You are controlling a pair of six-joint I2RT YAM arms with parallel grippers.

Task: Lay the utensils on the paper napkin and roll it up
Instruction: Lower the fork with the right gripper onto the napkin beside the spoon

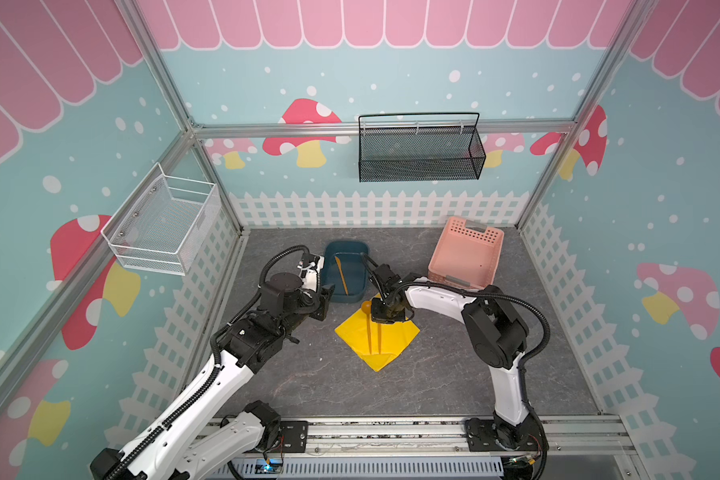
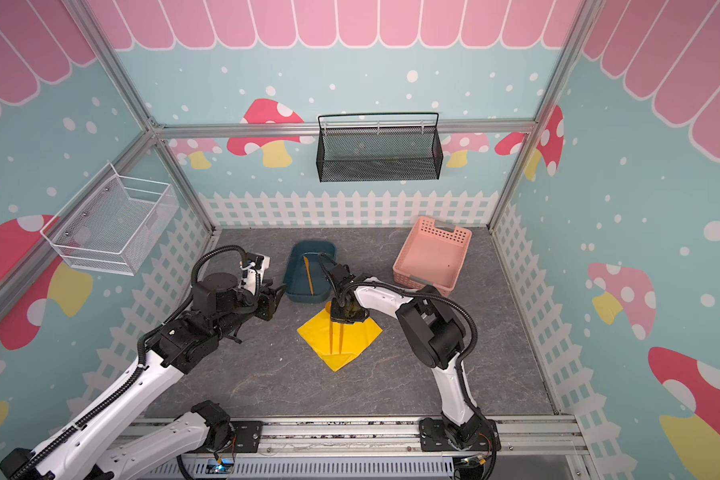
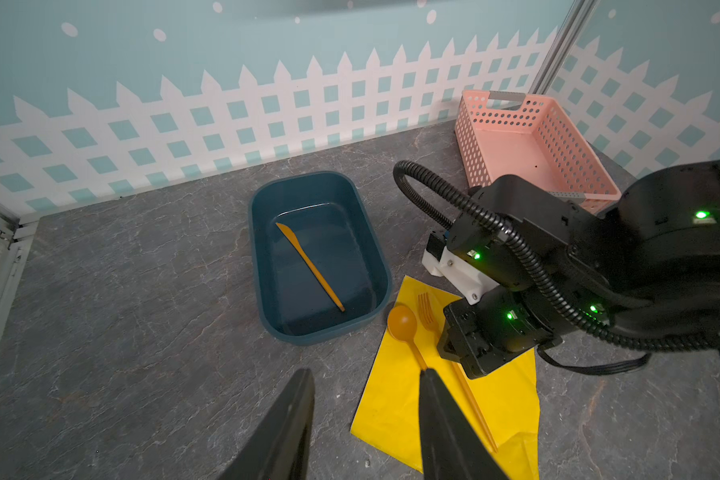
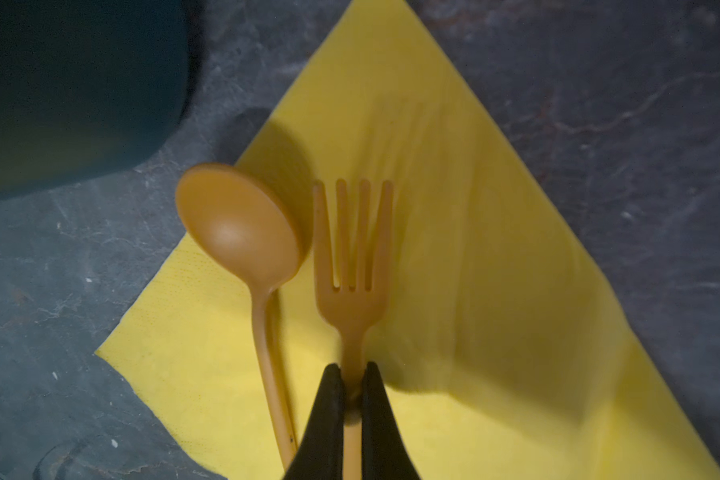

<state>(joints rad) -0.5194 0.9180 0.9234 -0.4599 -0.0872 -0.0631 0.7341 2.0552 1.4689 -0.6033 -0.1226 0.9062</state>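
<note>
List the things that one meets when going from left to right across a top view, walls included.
white wire basket → dark blue tub → pink basket. The yellow napkin and the black mesh basket overlap these sideways, so I leave them out.

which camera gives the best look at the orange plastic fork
The right wrist view: the orange plastic fork is close up, tines clear, handle pinched in the right tool. The left wrist view shows it partly hidden; both top views show only its thin handle.
</note>
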